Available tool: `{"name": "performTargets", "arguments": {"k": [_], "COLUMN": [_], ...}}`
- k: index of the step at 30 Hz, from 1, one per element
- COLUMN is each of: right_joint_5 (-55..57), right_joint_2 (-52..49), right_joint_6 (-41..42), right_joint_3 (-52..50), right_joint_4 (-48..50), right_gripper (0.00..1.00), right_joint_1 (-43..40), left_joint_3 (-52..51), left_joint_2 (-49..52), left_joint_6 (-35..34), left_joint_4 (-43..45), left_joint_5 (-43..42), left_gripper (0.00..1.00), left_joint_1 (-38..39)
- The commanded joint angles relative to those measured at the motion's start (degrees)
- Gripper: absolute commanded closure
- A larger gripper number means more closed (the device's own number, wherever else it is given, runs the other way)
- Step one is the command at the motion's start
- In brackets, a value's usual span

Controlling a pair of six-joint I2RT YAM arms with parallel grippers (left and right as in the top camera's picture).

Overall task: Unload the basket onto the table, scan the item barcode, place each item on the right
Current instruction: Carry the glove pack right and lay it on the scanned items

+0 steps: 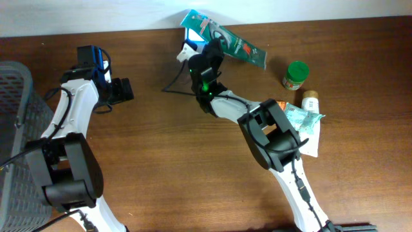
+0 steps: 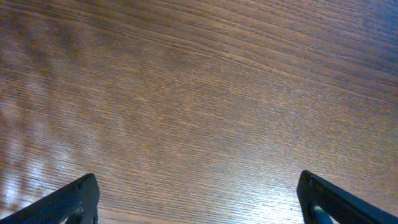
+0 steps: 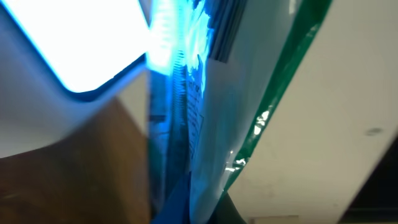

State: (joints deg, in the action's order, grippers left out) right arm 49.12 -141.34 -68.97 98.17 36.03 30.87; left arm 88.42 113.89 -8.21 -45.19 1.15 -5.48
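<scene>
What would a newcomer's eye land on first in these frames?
The glowing blue-white scanner at the far edge of the brown wooden table, with the flat green plastic packet held beside it by the right gripper; its glare floods the right wrist view. Far left, the left gripper hangs open over bare wood.

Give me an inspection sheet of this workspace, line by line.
Surface: brown wooden table.
Job's things: green packet held up at the blue-lit scanner.
Clutter: green-lidded jar, tan-capped bottle, pouch on white paper.
Grippers: left gripper open, empty; right gripper shut on the packet.
Cables: black cable beside the scanner.
Surroundings: grey basket at the left edge.
</scene>
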Motion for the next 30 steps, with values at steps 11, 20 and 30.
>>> {"name": "performTargets", "arguments": {"k": [11,20,30], "right_joint_5": [-4.55,-40.76,-65.61], "right_joint_2": [35.93,53.37,41.05], "right_joint_6": [43.71,87.80,93.46], "right_joint_3": [1.27,1.14,-8.28], "right_joint_4": [-58.25,-99.82,-92.43], "right_gripper": [0.96,0.96,0.52], "right_joint_1": [0.94,-20.20,-43.93], "left_joint_3": [0.81,0.81,0.81], "left_joint_2": [-1.62,-1.62,-1.62], "left_joint_6": [0.11,0.11,0.11], "left_joint_4": [0.09,0.09,0.09], "left_joint_5": [0.59,0.59,0.59], "left_gripper": [0.01,0.01,0.01], "left_joint_1": [-0.11,-0.11,-0.11]}}
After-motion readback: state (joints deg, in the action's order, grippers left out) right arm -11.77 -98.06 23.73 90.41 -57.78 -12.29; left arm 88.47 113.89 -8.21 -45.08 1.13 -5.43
